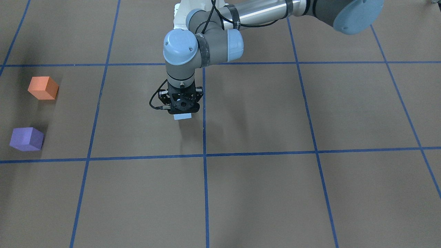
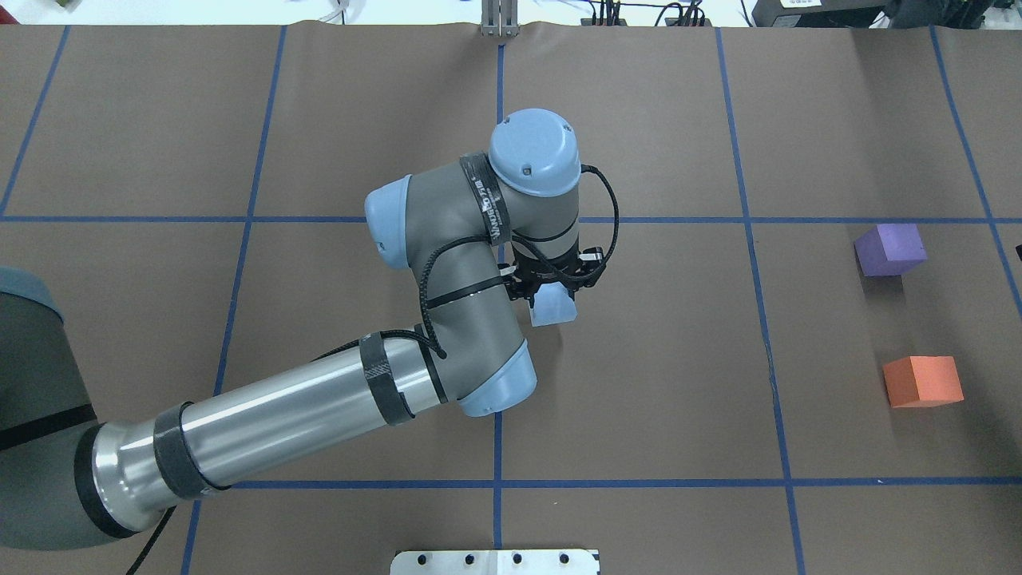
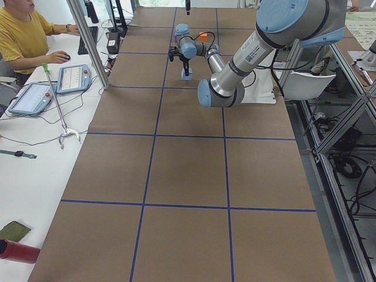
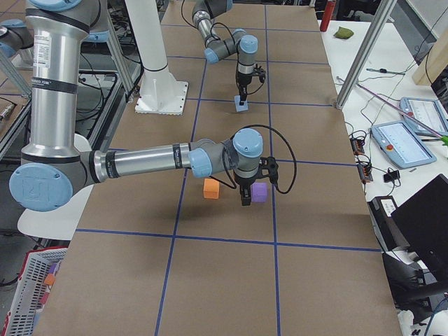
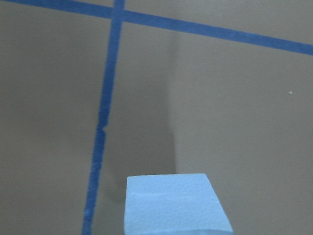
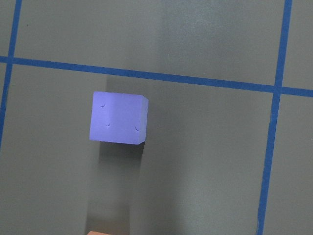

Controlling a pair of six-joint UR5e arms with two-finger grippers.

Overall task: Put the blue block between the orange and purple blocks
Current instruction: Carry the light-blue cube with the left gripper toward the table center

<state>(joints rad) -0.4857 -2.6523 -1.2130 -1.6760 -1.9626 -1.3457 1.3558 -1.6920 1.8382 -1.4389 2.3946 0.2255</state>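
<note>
At the middle of the counter (image 1: pixel 262 113), the left pincer (image 1: pixel 181 111) is clamped on the blue block (image 1: pixel 182 116) and holds it low. It's clear of the surface. If it weren't, a sideways move would drag it along the counter and could twist it in the grip.

Out wide, well apart from here, sit the orange block (image 1: pixel 42 88) and the purple block (image 1: pixel 26 138), with a modest gap between them. That's the danger zone: come in off-line or rotated, and a corner shoves one neighbour away.

And look at the side view! The right pincer (image 4: pixel 246 198) hangs just over that very gap, open or closed I cannot tell. If it doesn't clear out, the two could collide on arrival. It's a long reach across too, so any slip in the grip shows up at the far end.
</note>
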